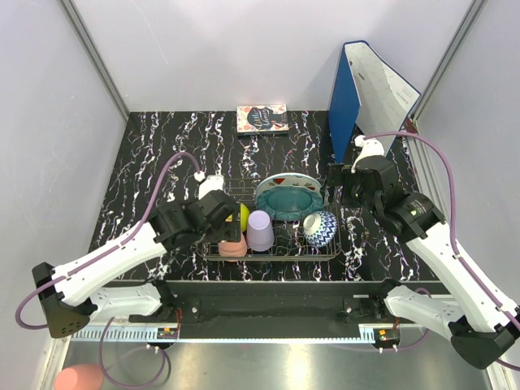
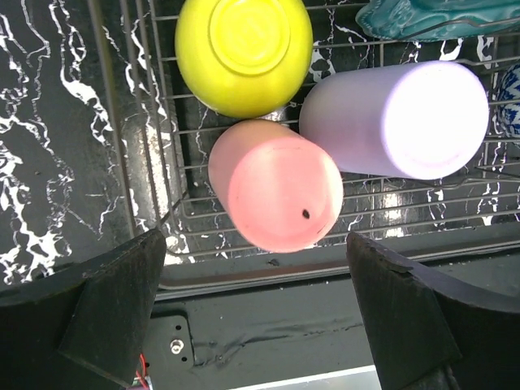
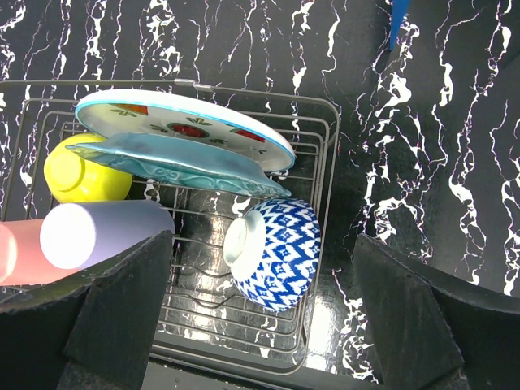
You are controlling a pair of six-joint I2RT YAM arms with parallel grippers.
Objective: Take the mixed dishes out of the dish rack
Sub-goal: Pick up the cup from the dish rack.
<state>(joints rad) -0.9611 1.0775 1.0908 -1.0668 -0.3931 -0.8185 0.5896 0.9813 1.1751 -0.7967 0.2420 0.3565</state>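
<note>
The grey wire dish rack (image 1: 286, 253) stands mid-table. It holds a pink cup (image 1: 232, 248) and a lilac cup (image 1: 261, 231) standing upside down, a yellow-green bowl (image 1: 244, 214), a blue-white patterned bowl (image 1: 320, 228), an upright teal scalloped plate (image 1: 286, 201) and a white plate with red marks (image 1: 284, 179) behind it. My left gripper (image 2: 256, 309) is open and empty above the rack's left end, with the pink cup (image 2: 276, 183) just ahead of it. My right gripper (image 3: 264, 325) is open and empty, high over the rack's right end, above the patterned bowl (image 3: 280, 252).
A blue binder (image 1: 345, 101) stands upright at the back right, close behind my right wrist. A patterned book (image 1: 262, 119) lies at the back centre. Grey walls enclose the black marbled table on three sides. A pink object (image 1: 77, 378) lies below the table's near left edge.
</note>
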